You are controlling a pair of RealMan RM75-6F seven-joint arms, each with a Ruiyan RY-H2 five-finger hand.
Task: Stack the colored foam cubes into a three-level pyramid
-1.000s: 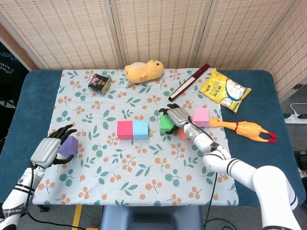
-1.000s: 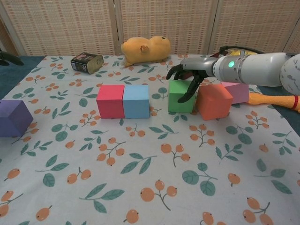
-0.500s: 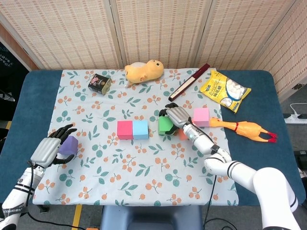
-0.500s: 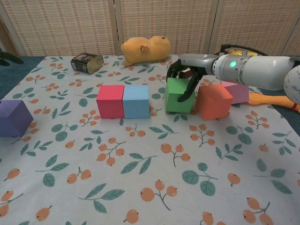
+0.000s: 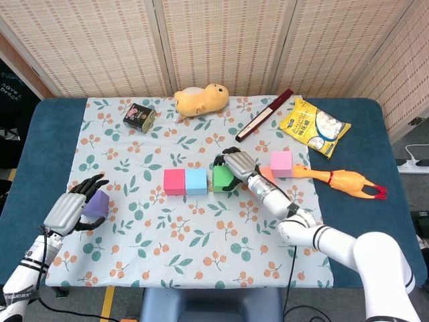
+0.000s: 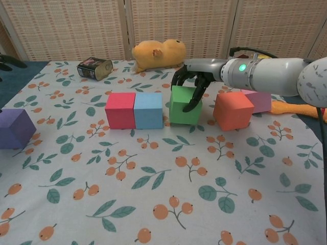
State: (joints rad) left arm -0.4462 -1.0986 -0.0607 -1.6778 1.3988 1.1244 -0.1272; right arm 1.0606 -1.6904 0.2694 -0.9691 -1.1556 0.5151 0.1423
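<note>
Gripping the green cube (image 6: pixel 184 105) from above, our right hand (image 6: pixel 191 81) is holding its thumb on the near face and fingers on the far face while the cube hangs just above the cloth, just right of the blue cube (image 6: pixel 148 110), a narrow gap showing. We are judging the foam light, soft and easily dented, so we are favouring opposite flat faces and mild pressure. Our left hand (image 5: pixel 72 205) is hovering spread above the purple cube (image 5: pixel 98 202), apparently not clasping it.
</note>
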